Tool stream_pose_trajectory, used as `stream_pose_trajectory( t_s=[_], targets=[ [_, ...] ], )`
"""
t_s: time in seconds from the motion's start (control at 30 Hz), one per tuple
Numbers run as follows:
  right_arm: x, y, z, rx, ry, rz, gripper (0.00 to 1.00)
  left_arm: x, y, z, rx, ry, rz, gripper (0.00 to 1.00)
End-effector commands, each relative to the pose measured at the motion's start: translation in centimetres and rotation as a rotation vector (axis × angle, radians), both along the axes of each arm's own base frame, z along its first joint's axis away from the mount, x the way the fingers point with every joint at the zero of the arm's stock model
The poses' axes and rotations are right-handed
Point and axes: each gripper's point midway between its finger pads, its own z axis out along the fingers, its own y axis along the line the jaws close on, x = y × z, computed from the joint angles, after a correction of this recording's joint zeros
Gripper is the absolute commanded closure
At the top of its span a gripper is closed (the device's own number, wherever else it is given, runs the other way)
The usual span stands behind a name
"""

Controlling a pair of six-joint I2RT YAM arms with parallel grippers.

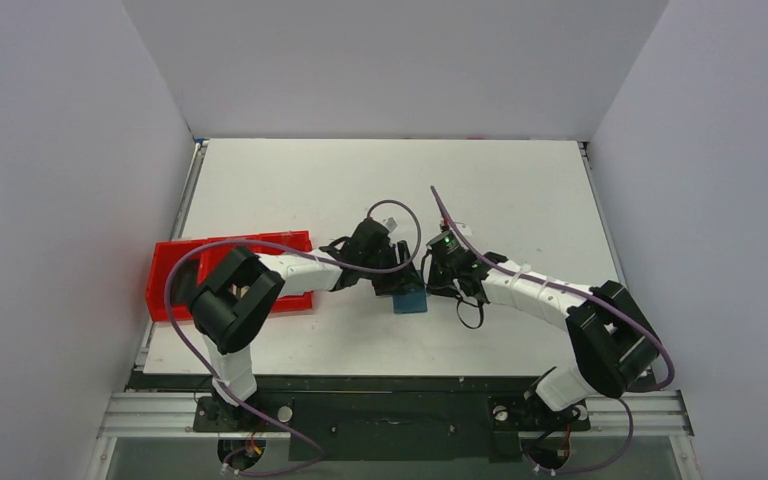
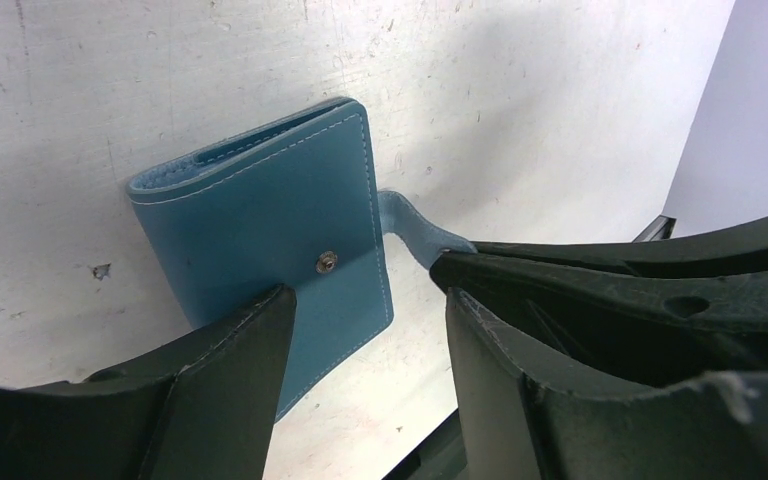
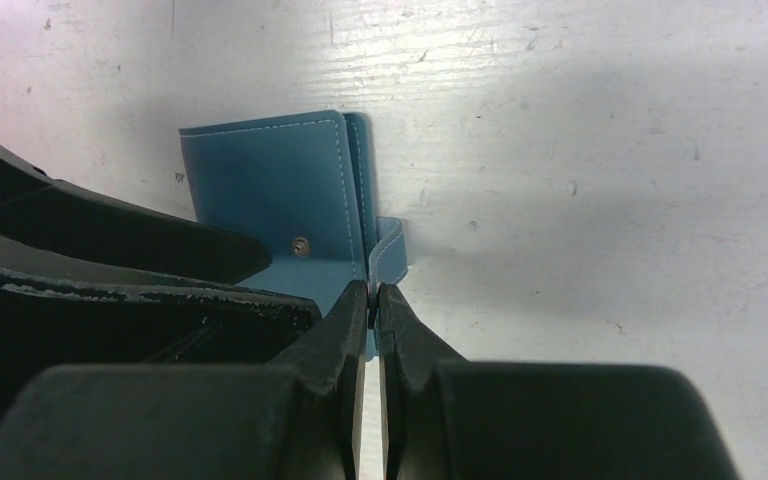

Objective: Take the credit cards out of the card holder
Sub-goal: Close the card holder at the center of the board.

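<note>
1. Only the overhead view shows the whole layout. Both arms reach inward and meet over the blue card holder [image 1: 412,302], which lies near the middle of the desk [image 1: 520,190], well right of the red tray [image 1: 175,262].
2. The left wrist view shows the holder's front. It is folded shut, with pale stitching and a bare metal stud [image 2: 327,262], and the tab [image 2: 410,222] curls off its right edge into the other arm's dark tips.
3. The right wrist view shows that pinch head-on. The right fingers [image 3: 372,305] are pressed together on the end of the tab, and the holder lies just beyond them.
4. The left fingers [image 1: 400,282] stand wide apart, straddling the holder's near corner. One tip overlaps its face, the other stands clear of its edge, and they clamp nothing.
5. The desk is white and scuffed, with small dark specks. Plain pale walls [image 1: 60,150] close it in on the left, far and right sides, and a black rail [image 1: 390,415] runs along the near edge.
6. The tray sits at the desk's left edge. The left arm covers much of it, and what it holds cannot be told.
</note>
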Motion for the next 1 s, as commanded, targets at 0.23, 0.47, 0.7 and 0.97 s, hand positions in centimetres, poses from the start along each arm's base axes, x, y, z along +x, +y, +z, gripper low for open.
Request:
stream_pose_trajectory(
  t_s=[0.23, 0.47, 0.7, 0.97],
  targets=[
    [1.0, 3.5, 0.9, 0.202, -0.024, 0.057, 1.0, 0.7, 0.8, 1.2, -0.081, 0.004, 0.031, 0.43],
    [1.3, 5.0, -0.6, 0.249, 0.019, 0.081, 1.0, 0.8, 0.8, 1.9, -0.153, 0.017, 0.023, 0.41],
    [1.1, 4.9, -2.8, 0.23, 0.061, 0.07, 1.0, 1.2, 0.6, 3.3, -0.236, 0.015, 0.014, 0.41],
    [0.8, 4.4, -4.0, 0.208, 0.085, 0.053, 0.87, 2.3, 1.9, 6.9, -0.279, -0.053, 0.023, 0.4]
  ],
)
